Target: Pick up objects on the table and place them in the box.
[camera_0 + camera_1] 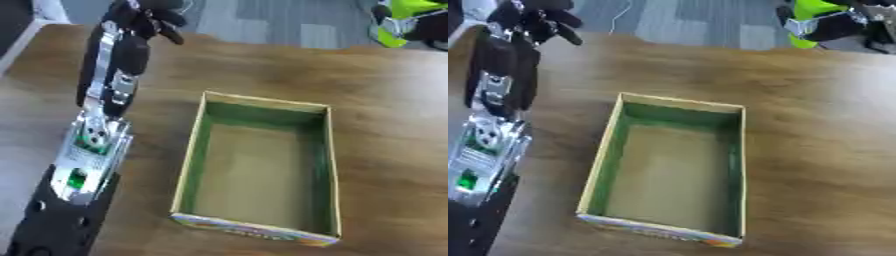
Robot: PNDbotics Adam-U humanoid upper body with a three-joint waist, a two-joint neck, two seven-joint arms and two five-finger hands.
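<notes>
An open cardboard box [191,160] with green inner walls stands in the middle of the wooden table, and nothing lies inside it. My left arm runs up the left side. Its hand [144,19] hangs over the table's far left edge, well beyond the box, with fingers spread, drooping and holding nothing that I can see. At the far right corner my right hand [837,26] is curled round a bright yellow-green object [809,10], held past the table's far edge. The hand hides part of that object.
Bare brown tabletop [389,130] surrounds the box on every side. Grey floor shows beyond the far edge. A white strip runs along the far left corner.
</notes>
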